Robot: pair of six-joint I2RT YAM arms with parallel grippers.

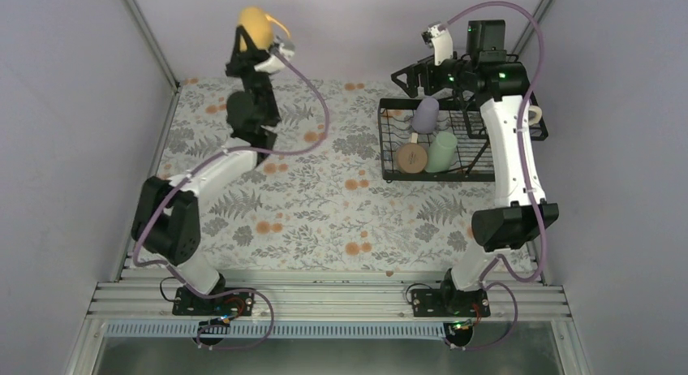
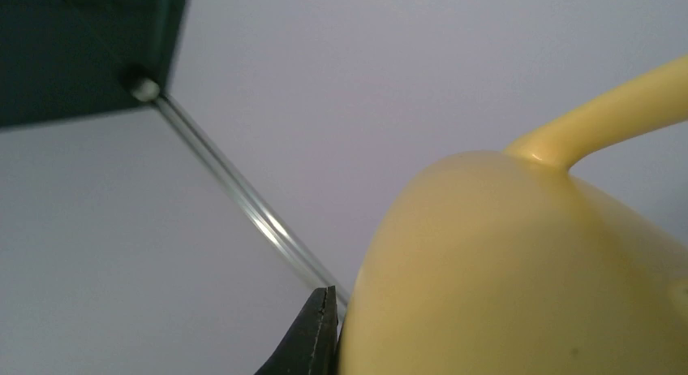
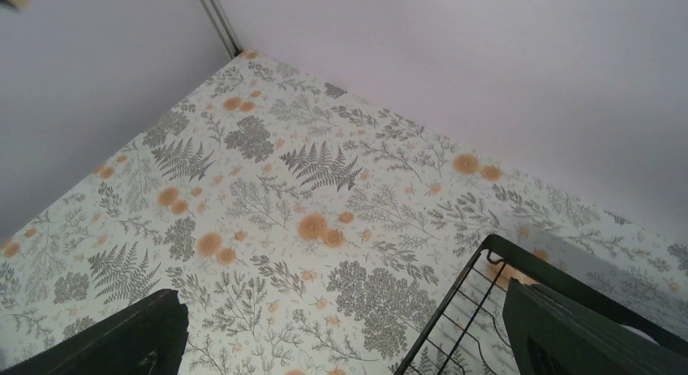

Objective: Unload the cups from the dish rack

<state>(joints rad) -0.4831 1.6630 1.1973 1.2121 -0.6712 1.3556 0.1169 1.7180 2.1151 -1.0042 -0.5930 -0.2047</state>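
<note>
Left gripper clenched on yellow mug, held high, far left of dish rack. Right gripper released, over dish rack far-left corner. Lavender tumbler lies inside dish rack, just near-side of right gripper, long axis far-to-near. Right arm nearer.

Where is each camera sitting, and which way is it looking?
Top external: above and behind, looking down on table, dish rack, both arms.
Left wrist: on the raised left arm, facing the wall; one finger beside the yellow cup.
Right wrist: by the rack's corner, facing the table; two fingers, wide apart.
Shared: top and left wrist both show the left tool's yellow cup.
</note>
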